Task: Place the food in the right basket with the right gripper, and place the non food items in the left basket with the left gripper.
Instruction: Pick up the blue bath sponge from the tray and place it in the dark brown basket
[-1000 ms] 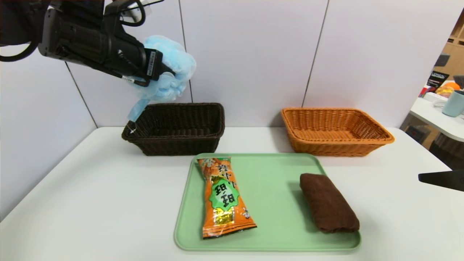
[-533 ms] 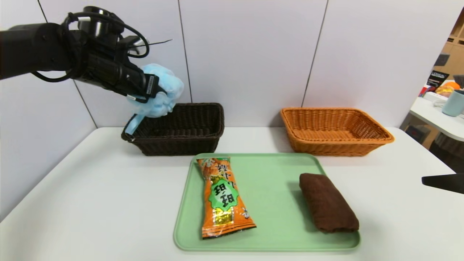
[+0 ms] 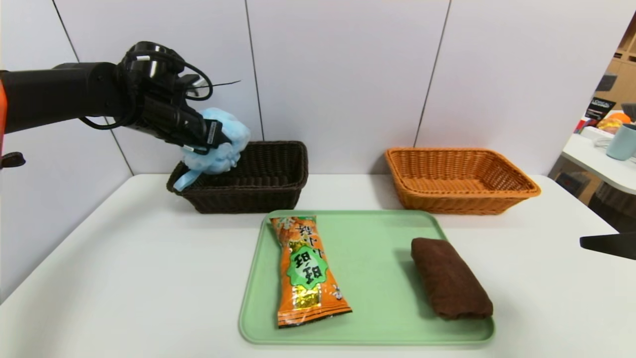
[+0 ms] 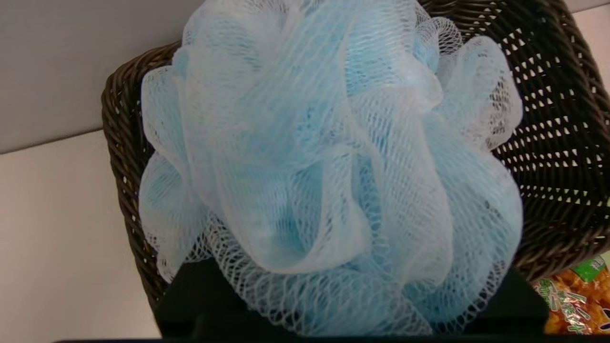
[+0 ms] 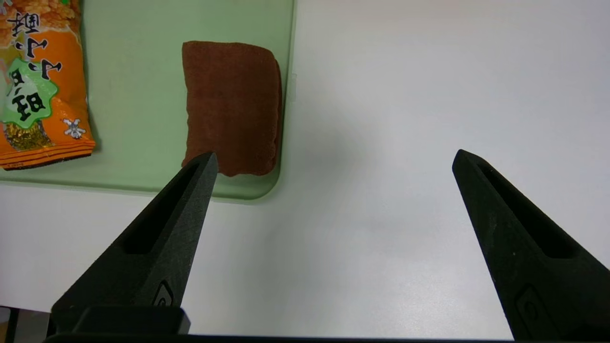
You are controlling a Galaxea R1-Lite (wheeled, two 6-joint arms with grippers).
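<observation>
Descent is what the head view gives us: the left gripper (image 3: 217, 144) has come down from high against the wall and now sits over the near-left corner of the dark basket (image 3: 278, 191), the blue mesh sponge (image 3: 218, 149) bunched at its tip and the loop draping onto the rim. Whether the fingers are parting I cannot tell; the sponge hides them. My read: the drop is close. On the green tray (image 3: 382, 233) the orange snack bag (image 3: 305, 271) and the brown towel (image 3: 449, 283) wait, with the orange basket (image 3: 462, 199) far right.

Left wrist view: sponge (image 4: 329, 171) fills the middle, basket weave (image 4: 557, 143) directly beneath it, confirming it is over the interior.

Right wrist view: right gripper (image 5: 333, 166) parked over bare table, fingers spread wide, holding nothing, just right of the towel (image 5: 231, 105).
</observation>
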